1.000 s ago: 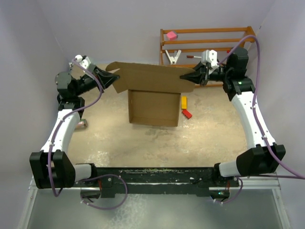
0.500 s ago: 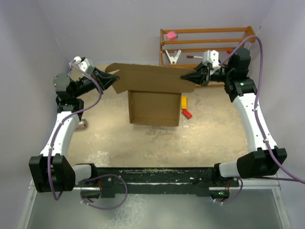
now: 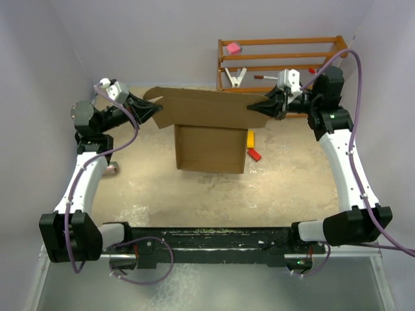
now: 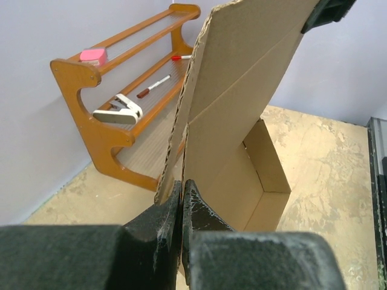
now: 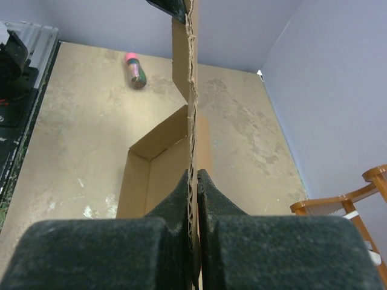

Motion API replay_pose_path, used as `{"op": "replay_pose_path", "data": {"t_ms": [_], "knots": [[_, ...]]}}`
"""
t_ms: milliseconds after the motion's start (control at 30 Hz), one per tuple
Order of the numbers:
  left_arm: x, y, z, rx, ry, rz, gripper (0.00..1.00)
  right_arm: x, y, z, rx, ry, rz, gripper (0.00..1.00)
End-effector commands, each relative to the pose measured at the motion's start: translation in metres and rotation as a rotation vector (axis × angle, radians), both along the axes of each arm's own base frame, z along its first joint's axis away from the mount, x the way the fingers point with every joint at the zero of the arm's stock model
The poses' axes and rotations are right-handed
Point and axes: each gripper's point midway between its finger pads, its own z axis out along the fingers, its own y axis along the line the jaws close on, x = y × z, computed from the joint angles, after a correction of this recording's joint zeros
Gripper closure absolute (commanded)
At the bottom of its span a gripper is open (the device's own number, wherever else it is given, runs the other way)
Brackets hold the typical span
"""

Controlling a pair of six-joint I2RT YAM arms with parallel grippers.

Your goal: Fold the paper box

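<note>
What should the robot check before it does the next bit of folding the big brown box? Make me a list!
1. Left gripper shut on the raised flap of the brown corrugated-cardboard paper box: ok.
2. Right gripper shut on the flap's other end: ok.
3. Flap standing up at the far side of the box, not drooping: ok.
4. Small yellow block and red block lying outside the box, by its right wall: ok.
5. Side walls locked in place: cannot tell.
</note>
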Motion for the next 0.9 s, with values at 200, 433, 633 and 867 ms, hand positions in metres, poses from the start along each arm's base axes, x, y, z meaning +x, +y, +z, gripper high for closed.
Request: {"op": "replay_pose_path", "data": {"t_ms": [200,433,633,867], "knots": [[-0.006,-0.007,0.037,0.029,-0.149,-0.205,0.95,-0.009,-0.007,0.037,0.004,-0.108,-0.036,1.00],[-0.005,-0.007,0.038,0.018,-0.153,-0.218,0.95,-0.007,-0.007,0.046,0.004,-0.133,-0.051,1.00],[-0.003,-0.007,0.041,0.015,-0.157,-0.213,0.95,-0.007,-0.008,0.044,0.004,-0.135,-0.053,1.00],[-0.013,-0.013,0.037,-0.009,-0.115,-0.221,0.95,-0.007,-0.006,0.048,0.013,-0.190,-0.025,1.00]]}}
